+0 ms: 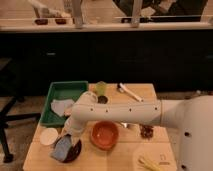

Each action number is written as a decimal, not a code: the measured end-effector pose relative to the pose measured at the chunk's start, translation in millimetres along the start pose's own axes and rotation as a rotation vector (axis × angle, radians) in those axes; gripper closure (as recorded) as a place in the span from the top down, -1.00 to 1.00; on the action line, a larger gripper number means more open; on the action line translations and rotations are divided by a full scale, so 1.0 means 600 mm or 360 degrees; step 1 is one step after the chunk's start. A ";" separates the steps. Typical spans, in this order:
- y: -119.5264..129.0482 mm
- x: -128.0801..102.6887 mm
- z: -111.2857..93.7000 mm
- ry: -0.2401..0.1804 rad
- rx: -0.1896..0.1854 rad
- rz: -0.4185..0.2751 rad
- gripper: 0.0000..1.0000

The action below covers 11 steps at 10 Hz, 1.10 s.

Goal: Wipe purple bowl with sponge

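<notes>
The white arm (125,113) reaches from the right across the wooden worktop (127,155) and bends down at its far end toward the front left corner; the pincer (66,137) sits at that end, low over the purple bowl (72,150); whether it is clenched or released cannot be told, as the wrist housing covers it.

The purple bowl stands near the worktop's front left edge, just left of an orange bowl (105,135); only its dark right and lower rim shows — the rest lies under the sponge (62,148) and the arm's tip. The sponge reads as a pale grey-blue slab resting in the bowl; its long axis runs on a slant from upper right, beneath the pincer, down to lower left, where its corner passes over the bowl's rim; whether the pincer grips it or merely touches it cannot be made out.

A small white cup (48,136) stands just left of the purple bowl. A green tray (65,95) occupies the rear left of the worktop, holding a crumpled pale cloth (61,106) — its right edge is cut off by the arm. A yellow-green cup (101,88) and a light utensil (131,92) lie toward the rear; a dark small object (146,132) sits below the arm; yellow strips (150,163) lie at the front right, their nature unclear.
</notes>
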 end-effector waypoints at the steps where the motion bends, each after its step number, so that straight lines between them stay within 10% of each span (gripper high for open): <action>1: 0.000 -0.011 0.008 -0.0025 -0.0012 -0.0020 -1.00; 7: 0.080 0.014 -0.033 -0.0007 -0.0004 0.0060 -1.00; 11: 0.046 0.030 -0.023 -0.0025 0.0002 0.0046 -1.00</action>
